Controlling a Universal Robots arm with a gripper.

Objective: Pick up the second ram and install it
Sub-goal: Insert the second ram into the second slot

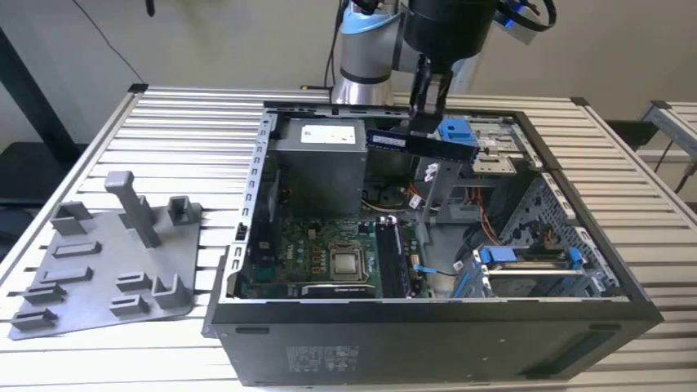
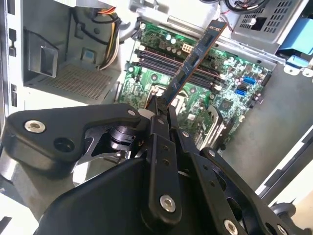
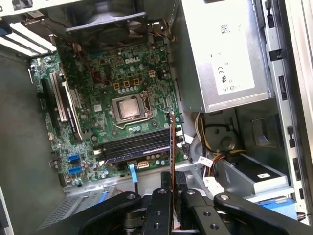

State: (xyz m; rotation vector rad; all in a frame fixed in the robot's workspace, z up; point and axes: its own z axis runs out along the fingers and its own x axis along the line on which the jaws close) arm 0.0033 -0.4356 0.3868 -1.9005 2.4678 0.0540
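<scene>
The second ram is a slim dark stick with a white label. My gripper is shut on it and holds it in the air above the open computer case, beside the grey power-supply box. In the second wrist view the ram juts out from the shut gripper over the green motherboard. In the first wrist view the ram shows edge-on, rising from the gripper and crossing the dark memory slots. It is well above the slots and touches nothing.
A grey tray with holder blocks lies on the slatted table at the exterior view's left. Inside the case are the processor, cable bundles, a blue-clipped drive cage and metal walls all around.
</scene>
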